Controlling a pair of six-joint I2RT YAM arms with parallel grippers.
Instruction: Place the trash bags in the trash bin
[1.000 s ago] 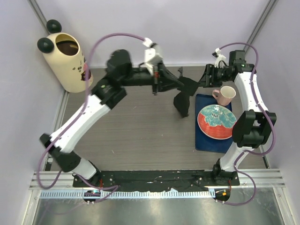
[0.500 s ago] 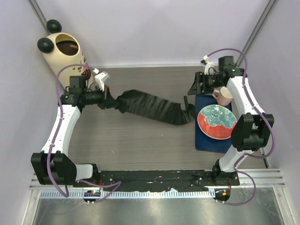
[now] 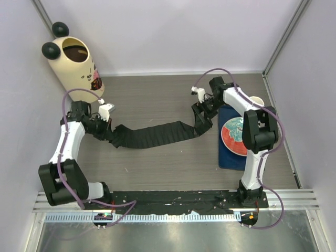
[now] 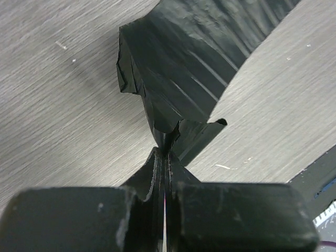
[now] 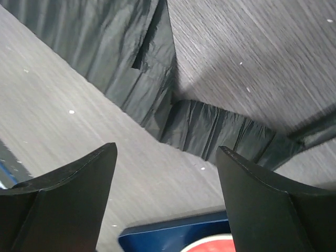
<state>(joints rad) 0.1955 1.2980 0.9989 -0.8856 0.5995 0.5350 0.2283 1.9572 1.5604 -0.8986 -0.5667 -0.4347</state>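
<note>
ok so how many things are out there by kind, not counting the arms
trash bag: 1
trash bin: 1
plate: 1
cup, mostly hidden behind the right arm: 1
blue mat: 1
total: 5

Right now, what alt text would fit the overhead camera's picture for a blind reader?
A long black trash bag lies stretched across a grey table, its left end pinched in the left claw, the right claw open near its right end. A cream trash bin with black ears stands far left; a red plate sits right.
</note>
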